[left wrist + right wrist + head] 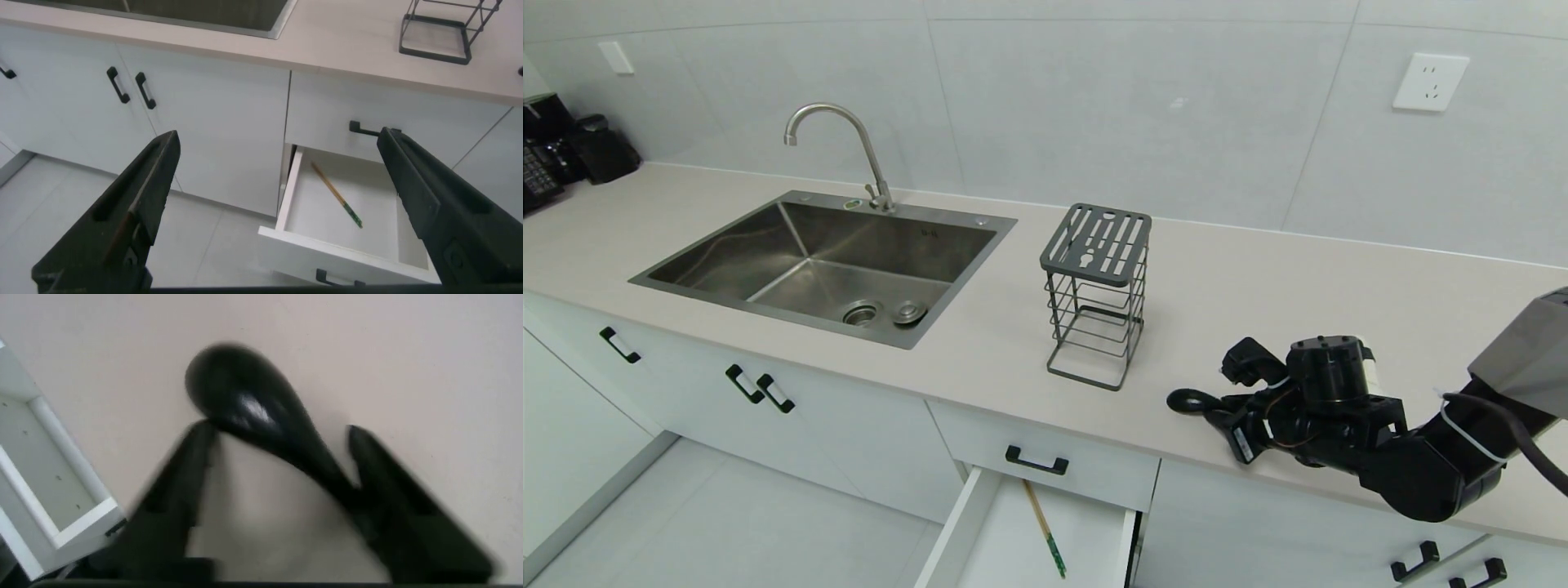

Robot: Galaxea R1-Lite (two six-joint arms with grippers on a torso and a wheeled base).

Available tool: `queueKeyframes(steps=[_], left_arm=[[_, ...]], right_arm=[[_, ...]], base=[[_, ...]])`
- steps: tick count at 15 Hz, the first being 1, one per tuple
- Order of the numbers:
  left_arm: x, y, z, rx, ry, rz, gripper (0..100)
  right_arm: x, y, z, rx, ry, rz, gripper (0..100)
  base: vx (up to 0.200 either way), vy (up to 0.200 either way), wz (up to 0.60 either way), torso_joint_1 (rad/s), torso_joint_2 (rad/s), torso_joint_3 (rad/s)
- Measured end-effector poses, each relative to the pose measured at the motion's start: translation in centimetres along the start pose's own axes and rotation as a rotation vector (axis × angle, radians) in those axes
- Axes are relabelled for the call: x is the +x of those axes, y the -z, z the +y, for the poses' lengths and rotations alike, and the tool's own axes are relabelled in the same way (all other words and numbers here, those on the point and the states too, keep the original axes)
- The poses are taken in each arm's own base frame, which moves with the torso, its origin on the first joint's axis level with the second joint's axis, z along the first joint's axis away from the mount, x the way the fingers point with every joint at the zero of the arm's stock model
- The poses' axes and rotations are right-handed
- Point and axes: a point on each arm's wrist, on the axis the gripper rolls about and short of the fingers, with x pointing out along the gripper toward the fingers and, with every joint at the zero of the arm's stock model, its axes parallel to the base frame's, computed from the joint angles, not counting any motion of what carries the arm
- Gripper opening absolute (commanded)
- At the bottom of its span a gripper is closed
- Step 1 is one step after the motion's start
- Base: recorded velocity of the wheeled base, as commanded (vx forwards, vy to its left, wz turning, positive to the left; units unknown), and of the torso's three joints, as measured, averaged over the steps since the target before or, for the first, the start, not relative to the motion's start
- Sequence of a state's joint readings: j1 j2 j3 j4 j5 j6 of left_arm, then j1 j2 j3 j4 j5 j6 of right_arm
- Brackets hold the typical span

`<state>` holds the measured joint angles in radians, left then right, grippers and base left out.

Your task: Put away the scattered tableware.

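**Robot end effector straddles a black spoon on a kitchen tabletop**

A pale tabletop runs along a grey tiled wall. A steel sink is set into its left part, with a curved faucet behind it. To the right of the sink, a dark wire rack with a slotted top stands upright.

Near the front edge, right of the rack, a black spoon lies on the tabletop, its bowl pointing toward the rack. The right end effector is low over the spoon. Its two fingers are spread apart, one on each side of the handle, and they have not closed on it.

Below the tabletop, under the rack, a white drawer is pulled open. One wooden chopstick with a green tip lies inside.

The left end effector hangs in front of the lower cabinets, fingers wide apart, gripping nothing.

Black appliances sit at the tabletop's far left, and a wall socket is at the upper right.
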<state>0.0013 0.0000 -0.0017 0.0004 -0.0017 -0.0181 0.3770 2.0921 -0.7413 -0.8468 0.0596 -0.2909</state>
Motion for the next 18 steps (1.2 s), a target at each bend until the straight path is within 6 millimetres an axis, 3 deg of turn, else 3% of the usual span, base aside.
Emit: queueKeyframes(steps=[8,13,18], left_arm=[[0.0,0.0,0.0,0.0,0.0,0.0,100],[0.0,0.0,0.0,0.0,0.0,0.0,100],[0.0,0.0,0.0,0.0,0.0,0.0,100]], right_arm=[[-0.8,-1.1,-0.1,-0.007,0.012,-0.042,0],[-3.7,-2.5,0.7,-0.062,0.003,-0.114,0],[-6.9,-3.1,3.6,-0.104,-0.072,-0.16,0]], base=[[0.0,0.0,0.0,0.0,0.0,0.0],[0.0,0.0,0.0,0.0,0.0,0.0],[0.0,0.0,0.0,0.0,0.0,0.0]])
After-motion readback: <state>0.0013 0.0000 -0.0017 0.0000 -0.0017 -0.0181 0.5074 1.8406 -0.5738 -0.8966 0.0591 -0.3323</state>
